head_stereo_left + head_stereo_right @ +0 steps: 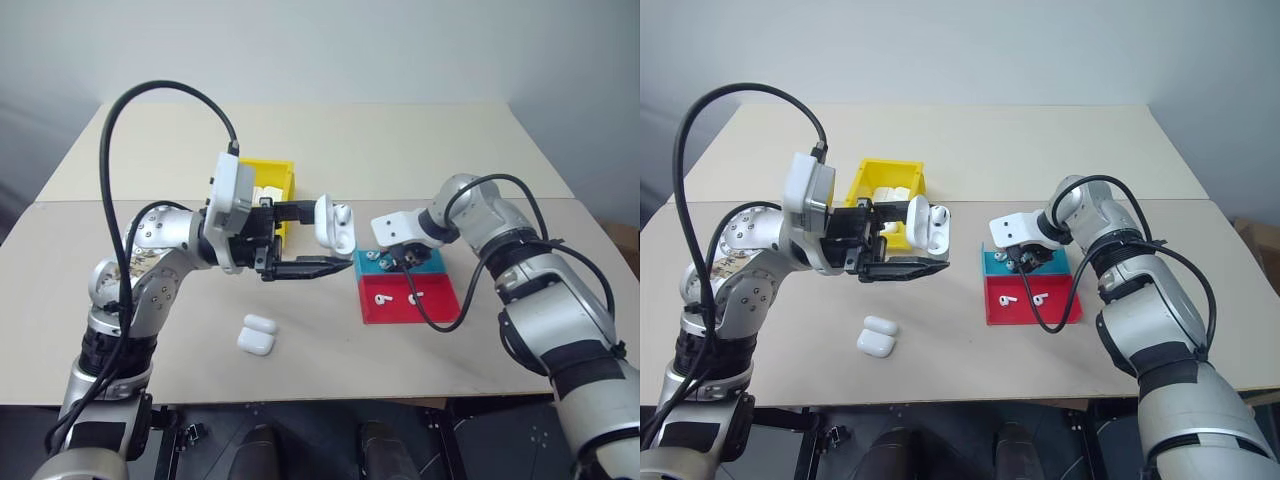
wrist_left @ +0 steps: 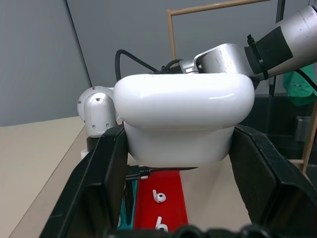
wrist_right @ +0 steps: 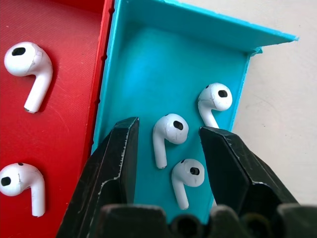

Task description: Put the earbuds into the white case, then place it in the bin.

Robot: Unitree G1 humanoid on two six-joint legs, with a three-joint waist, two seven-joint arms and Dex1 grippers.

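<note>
- My left pincer [image 1: 303, 240] is clamped on the white case [image 1: 333, 223], holding it level in the air above the worktop [image 1: 160, 300], between the bin and the tray.
- The case is glossy, white and rounded, with its hinged lid flipped open; in the left wrist view it sits squarely between my two black fingers [image 2: 99, 188].
- My right pincer [image 3: 168, 148] points steeply down into the blue half of the tray [image 1: 435, 265], its fingers apart and holding nothing.
- Three earbuds [image 3: 168, 131] lie on the blue floor; they are tiny, glossy and white, with short stems and a dark spot on each head. One lies between my right fingertips, a second just nearer the pincer's palm, a third beside the blue wall.
- Two more earbuds [image 3: 29, 64] lie in the red half of the tray [image 1: 440, 300], the nearer half.
- The yellow bin [image 1: 285, 180] stands on the worktop beyond my left pincer, with white cases inside.
- An open spare case [image 1: 257, 334] lies on the worktop, near and left of the tray, well apart from it.
</note>
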